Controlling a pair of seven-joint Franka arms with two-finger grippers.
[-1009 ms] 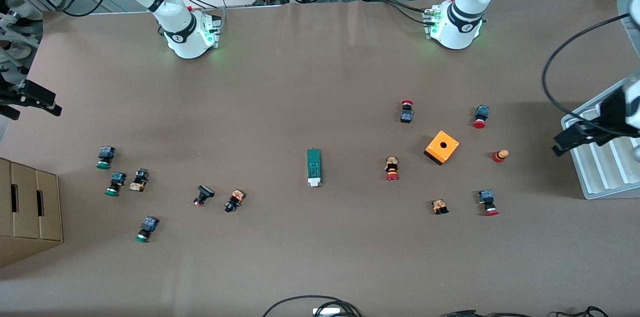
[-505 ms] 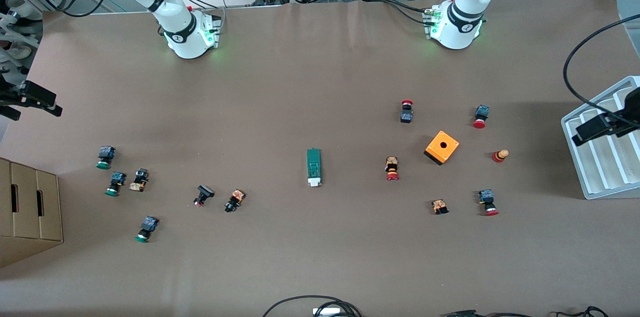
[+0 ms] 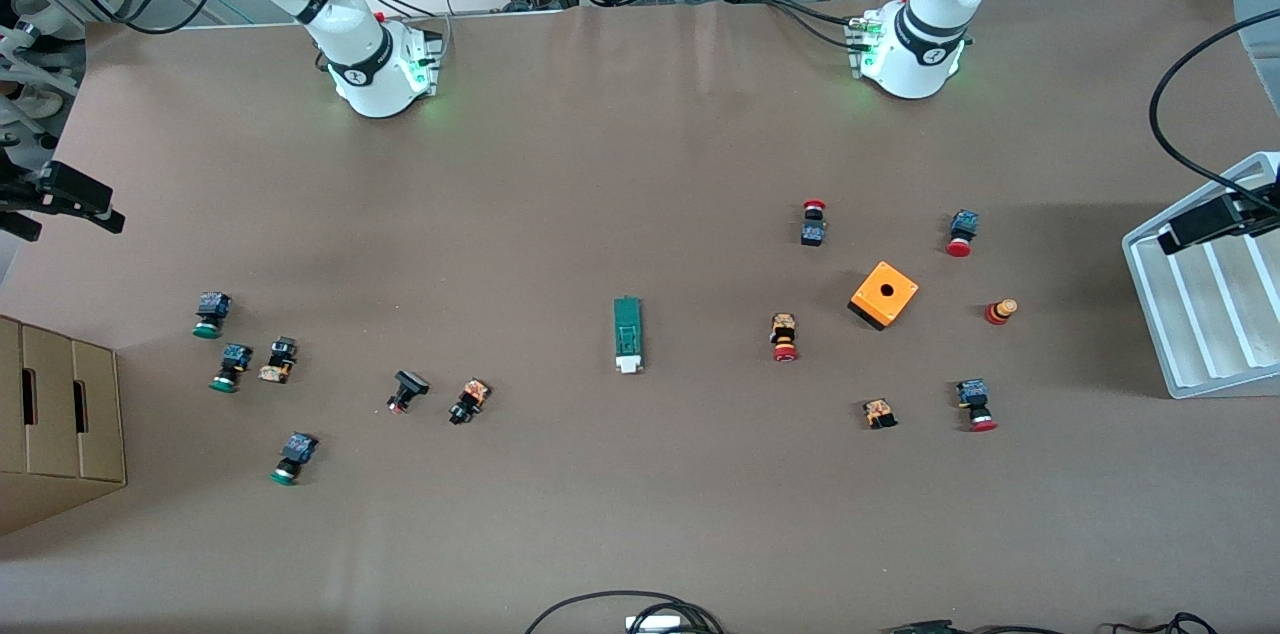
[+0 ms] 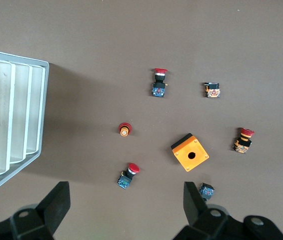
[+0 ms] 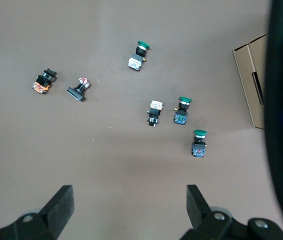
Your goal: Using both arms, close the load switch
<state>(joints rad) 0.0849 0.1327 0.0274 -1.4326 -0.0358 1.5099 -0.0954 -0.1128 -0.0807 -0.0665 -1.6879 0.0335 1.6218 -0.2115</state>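
Load switch (image 3: 627,335) lies flat mid-table, untouched, white block at the end nearer the front cam. No gripper near it.

L gripper (image 4: 124,207) is up in the air at the left arm's end of the table, over the edge of the white ribbed tray (image 3: 1200,314); fingers (image 4: 56,202) spread wide, nothing between them. In front view only its black tip shows at the frame edge (image 3: 1215,219).

R gripper (image 5: 129,207) is up over the right arm's end of the table, fingers wide apart, empty. Front view shows its black tip at the edge (image 3: 70,199).

Under the L wrist cam: orange box (image 3: 884,294) w/ hole, red-capped buttons around it, e.g. 1 (image 3: 785,337) between box and switch, 1 (image 3: 959,233) farther from the front cam than the box.

Under the R wrist cam: green-capped buttons (image 5: 180,111), 3 of them in front view, plus a few black/orange parts (image 3: 469,401). Cardboard box (image 3: 55,419) sits at the table edge at that end.
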